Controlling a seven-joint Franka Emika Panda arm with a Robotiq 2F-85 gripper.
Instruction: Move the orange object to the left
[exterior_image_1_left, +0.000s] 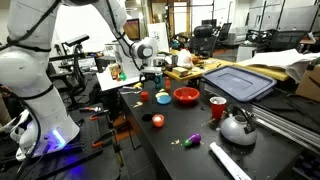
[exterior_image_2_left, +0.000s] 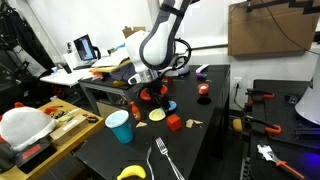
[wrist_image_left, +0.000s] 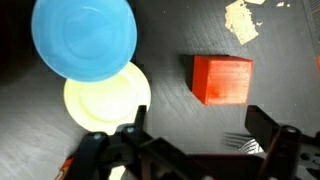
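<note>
The orange object is a small red-orange cube on the dark table. In the wrist view it lies just beyond my fingertips, nearer the right finger. It also shows in an exterior view, in front of the gripper, and as a small red spot in an exterior view. My gripper is open and empty, hovering above the table, not touching the cube. It shows in both exterior views.
A blue disc and a pale yellow disc lie left of the cube. Fork tines lie under the right finger. A blue cup, a red bowl, a red cup and a kettle stand on the table.
</note>
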